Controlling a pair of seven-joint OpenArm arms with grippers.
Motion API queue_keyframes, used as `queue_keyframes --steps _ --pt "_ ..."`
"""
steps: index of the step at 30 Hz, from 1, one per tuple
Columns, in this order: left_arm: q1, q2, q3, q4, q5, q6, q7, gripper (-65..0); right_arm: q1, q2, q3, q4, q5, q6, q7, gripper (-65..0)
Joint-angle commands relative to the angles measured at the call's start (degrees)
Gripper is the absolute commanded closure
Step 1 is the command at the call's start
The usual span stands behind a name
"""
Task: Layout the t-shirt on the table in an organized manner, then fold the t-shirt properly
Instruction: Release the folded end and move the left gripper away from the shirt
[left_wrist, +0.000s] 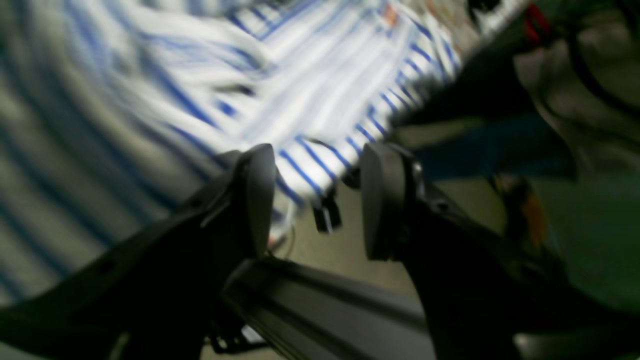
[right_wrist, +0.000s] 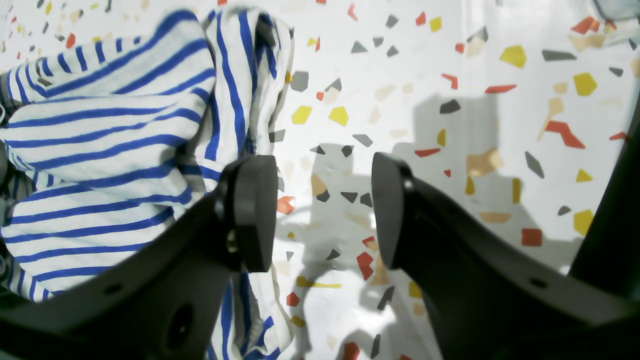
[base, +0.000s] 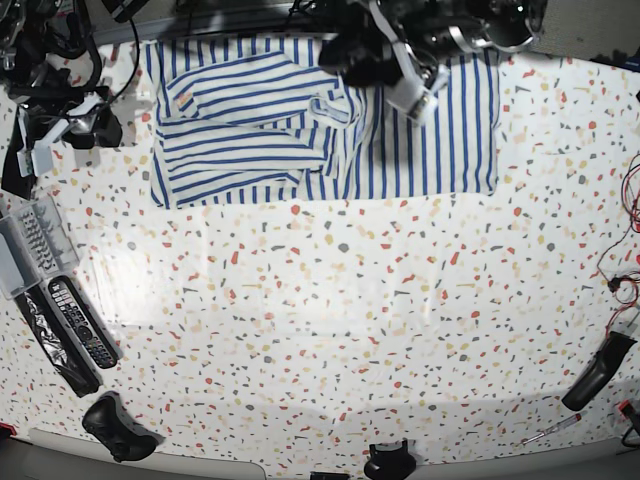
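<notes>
The broad white tabletop flecked with red, grey and yellow (base: 330, 330) carries the large white, blue-striped cloth t-shirt (base: 300, 130), partly folded along its far edge. Above the cloth, the left gripper (left_wrist: 317, 200) hangs with jaws spread, holding nothing. The right gripper (right_wrist: 325, 210) stands wide apart and empty over bare tabletop just beside the cloth.

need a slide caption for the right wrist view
Open right gripper hovering over the speckled table, its fingers beside the crumpled blue-striped t-shirt.
</notes>
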Motion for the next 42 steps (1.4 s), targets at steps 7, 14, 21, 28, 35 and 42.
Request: queue_keyframes --steps 7,14,21,28,35,42 --pt "-5.7 0.0 -4.5 1.0 -0.3 -2.0 -1.0 -25.6 0.2 1.0 0.5 1.0 3.7 0.5 0.6 -29.5" --pt "-10.6 0.0 -18.5 1.0 -0.3 -2.0 -1.0 -25.6 2.9 4.1 0.5 1.0 12.3 0.5 -6.2 -29.5" --pt "-10.9 -5.0 -30.1 1.0 -0.3 -1.9 -2.9 -25.6 8.9 4.2 0.2 -6.3 10.8 0.5 -8.4 -29.5" --pt "-10.9 -9.5 -34.5 1.0 -0.3 -1.9 -3.8 -25.6 8.5 4.1 -5.4 -15.3 9.4 0.5 -8.4 -29.5" --pt "-11.0 -9.6 -34.6 0.8 -0.3 -1.7 -5.7 -25.6 7.3 2.1 -12.2 -15.5 9.7 0.5 -8.2 -29.5" --pt "-10.9 -9.7 -34.6 0.8 -0.3 -1.7 -6.6 -25.6 7.3 -2.4 -13.8 -15.5 9.6 0.5 -8.5 -29.5"
